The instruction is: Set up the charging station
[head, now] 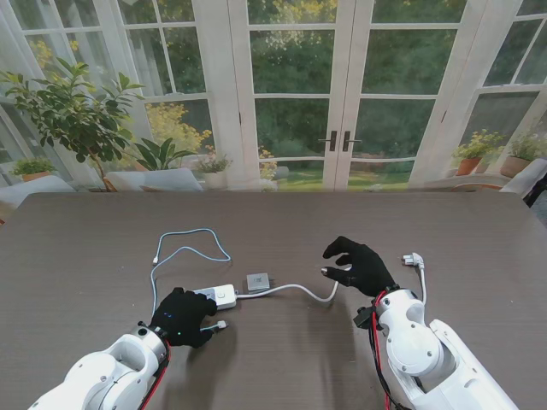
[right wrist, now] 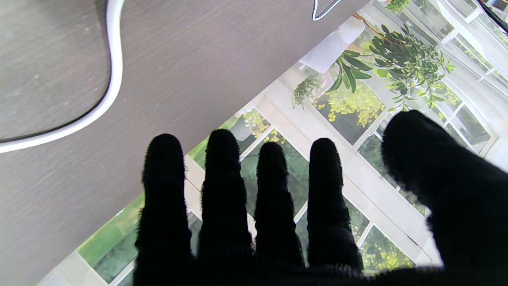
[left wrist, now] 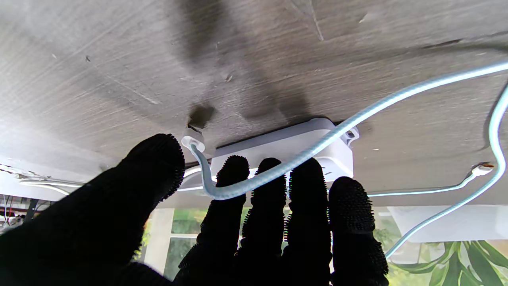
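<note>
Step in hand looks like plugging in: left black-gloved robot hand (head: 183, 315), lower left of stand view, is part open around the pale-blue braided cable (left wrist: 278, 167) beside the white rounded plastic power strip (head: 224, 295) on the dark wood-grain tabletop (head: 85, 248). Right robot hand (head: 357, 263) hovers spread, empty. Next: seat connector w/ fine alignment.

Readable text: none in any view.
White power strip (head: 224, 295): no label or brand legible.
Grey square pad (head: 257, 282): at 3 o'clock of the strip, small mark on top.
Cables and plugs: no markings readable.
</note>
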